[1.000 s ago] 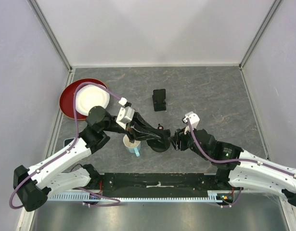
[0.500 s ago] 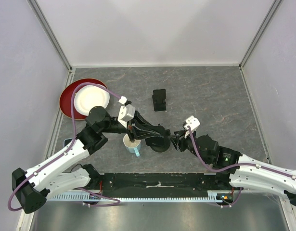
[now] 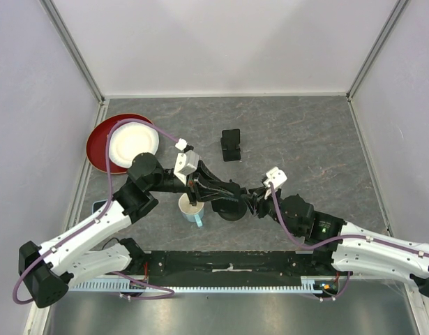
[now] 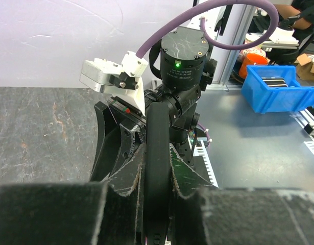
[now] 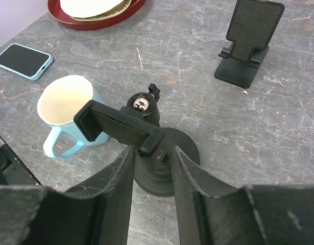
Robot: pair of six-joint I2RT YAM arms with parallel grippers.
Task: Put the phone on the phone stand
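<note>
Red plate (image 3: 95, 152) holds white plate (image 3: 134, 143); phone (image 5: 23, 60) lies nearby.

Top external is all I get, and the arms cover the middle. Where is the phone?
Observer: The right wrist view shows the phone lying flat on the table, past the mug, on no stand.
Operator: What is the right gripper around?
Observer: The right gripper straddles the neck of the round-based holder; whether it presses, I cannot tell.
Operator: And the left?
Observer: In the left wrist view the left gripper is shut on a narrow black bar, seen edge-on.
</note>
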